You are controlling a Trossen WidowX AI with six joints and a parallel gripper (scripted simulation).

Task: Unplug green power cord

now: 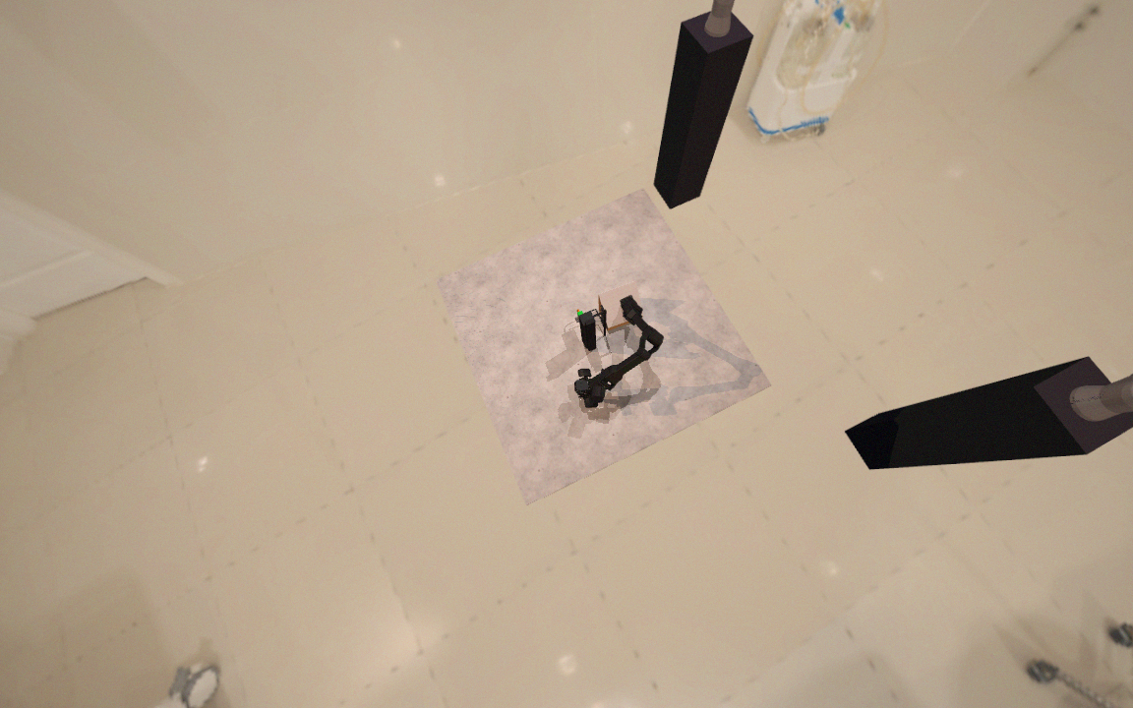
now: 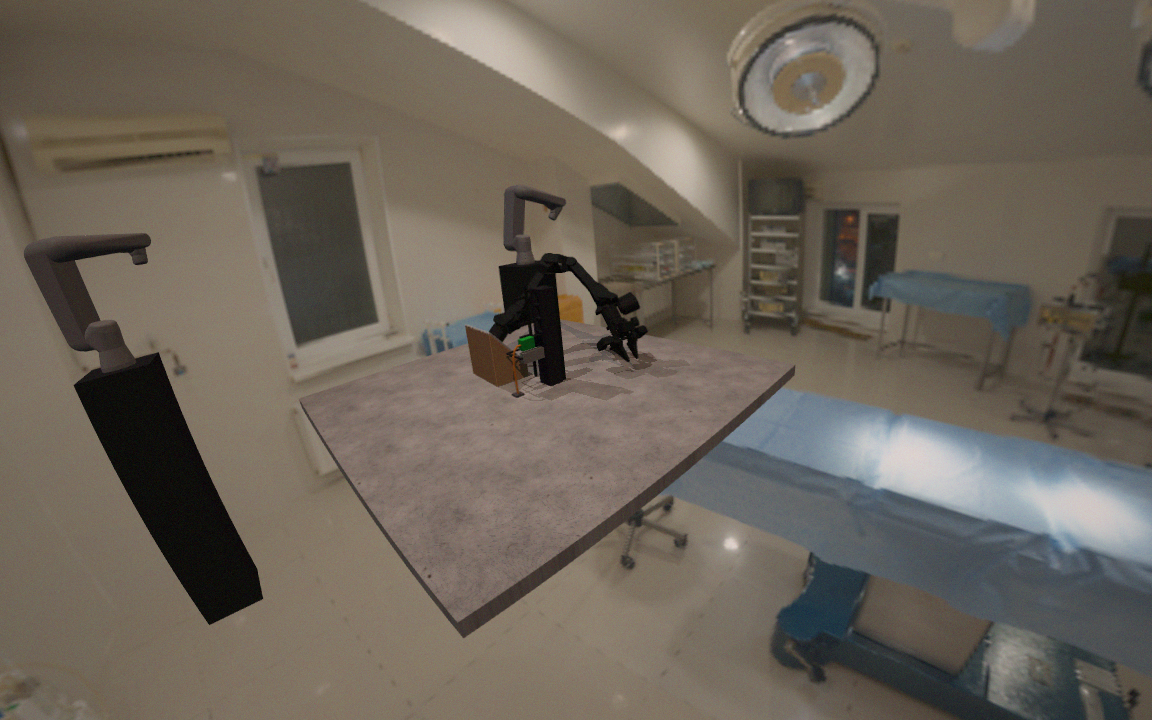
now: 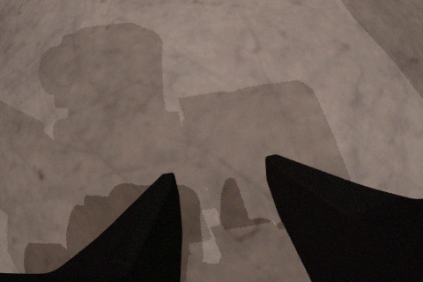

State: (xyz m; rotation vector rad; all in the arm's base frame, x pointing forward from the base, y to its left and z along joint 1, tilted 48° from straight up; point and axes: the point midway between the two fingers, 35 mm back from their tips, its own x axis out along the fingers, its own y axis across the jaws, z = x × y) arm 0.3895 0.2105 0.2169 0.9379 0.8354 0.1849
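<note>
My gripper [image 2: 631, 357] [image 3: 221, 176] points down over the grey tabletop. Its two dark fingers stand apart with nothing between them; the wrist view shows only tabletop and shadows there. A small green piece [image 1: 579, 313] [image 2: 525, 342] sits up beside the black post, away from the gripper. A small grey piece [image 2: 531, 355] is just below it. I cannot tell at this size which parts are plug, cord and power strip, or whether the plug is seated.
The tabletop [image 1: 500, 290] [image 2: 508, 483] bears a black upright post [image 1: 588, 332] [image 2: 550, 335] between the green piece and my gripper in the exterior view. A brown board [image 2: 489, 358] and a thin orange stand [image 2: 515, 377] are close by. The arm's base stands behind the board.
</note>
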